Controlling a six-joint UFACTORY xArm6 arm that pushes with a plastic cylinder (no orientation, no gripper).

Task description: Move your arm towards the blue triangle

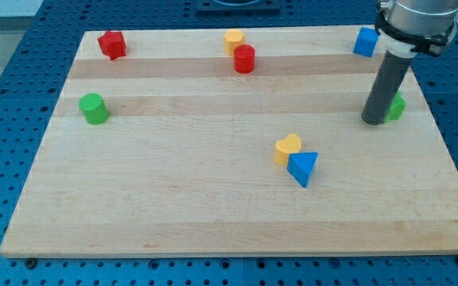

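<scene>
The blue triangle (303, 168) lies right of the board's middle, touching a yellow heart-shaped block (287, 148) at its upper left. My tip (374, 121) rests on the board near the view's right edge, up and to the right of the blue triangle, with a wide gap between them. A green block (397, 106) sits right behind the rod, mostly hidden by it.
A blue cube (365, 41) is at the top right. A yellow block (234, 40) and a red cylinder (244, 59) sit at the top middle. A red star-shaped block (112, 44) is at the top left, a green cylinder (95, 109) at the left.
</scene>
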